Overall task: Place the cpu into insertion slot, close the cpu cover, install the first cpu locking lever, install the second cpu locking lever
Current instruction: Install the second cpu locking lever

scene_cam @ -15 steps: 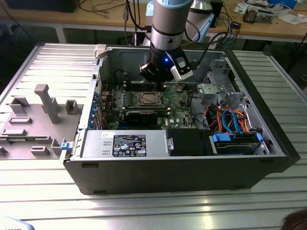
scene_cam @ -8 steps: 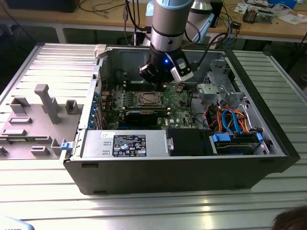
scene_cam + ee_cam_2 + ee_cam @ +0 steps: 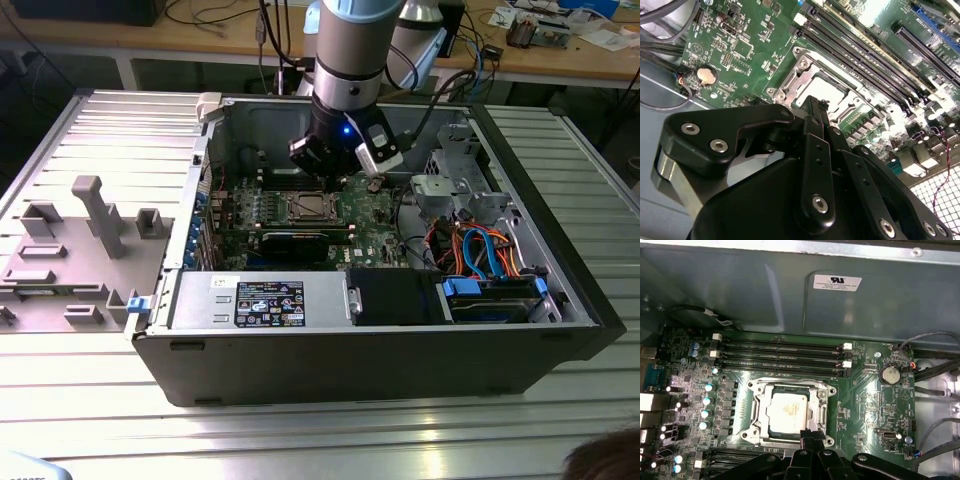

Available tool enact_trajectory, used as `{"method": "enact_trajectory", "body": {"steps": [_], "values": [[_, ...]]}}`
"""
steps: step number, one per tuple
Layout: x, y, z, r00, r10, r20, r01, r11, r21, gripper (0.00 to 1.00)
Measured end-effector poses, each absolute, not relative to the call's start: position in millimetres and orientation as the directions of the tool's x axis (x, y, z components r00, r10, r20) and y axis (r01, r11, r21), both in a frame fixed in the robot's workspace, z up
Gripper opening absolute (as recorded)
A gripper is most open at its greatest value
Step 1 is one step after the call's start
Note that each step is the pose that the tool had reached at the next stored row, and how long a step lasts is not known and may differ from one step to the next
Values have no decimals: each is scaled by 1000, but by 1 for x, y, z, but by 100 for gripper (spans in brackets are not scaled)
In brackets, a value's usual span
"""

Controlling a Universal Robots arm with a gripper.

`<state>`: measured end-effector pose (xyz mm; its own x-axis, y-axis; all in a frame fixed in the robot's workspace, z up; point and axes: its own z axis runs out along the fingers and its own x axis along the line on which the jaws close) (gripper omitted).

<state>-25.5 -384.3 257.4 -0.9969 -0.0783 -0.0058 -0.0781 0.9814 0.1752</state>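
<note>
Gripper (image 3: 812,436) closed, nothing held, tips right at the slot (image 3: 756,412) edge. Cpu (image 3: 786,411) sits in the slot, cover (image 3: 790,388) down around it. Can't tell if the lever is latched. Probably the lever step: bear on the lever only, off cover and cpu, steady push.

dull metal cpu (image 3: 788,412), shiny metal cpu cover (image 3: 760,407)
</note>
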Motion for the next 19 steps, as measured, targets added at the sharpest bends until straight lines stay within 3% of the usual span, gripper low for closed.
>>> {"method": "enact_trajectory", "body": {"steps": [19], "values": [[-34, -386, 255, -997, -78, -6, -78, 980, 182, 11]]}}
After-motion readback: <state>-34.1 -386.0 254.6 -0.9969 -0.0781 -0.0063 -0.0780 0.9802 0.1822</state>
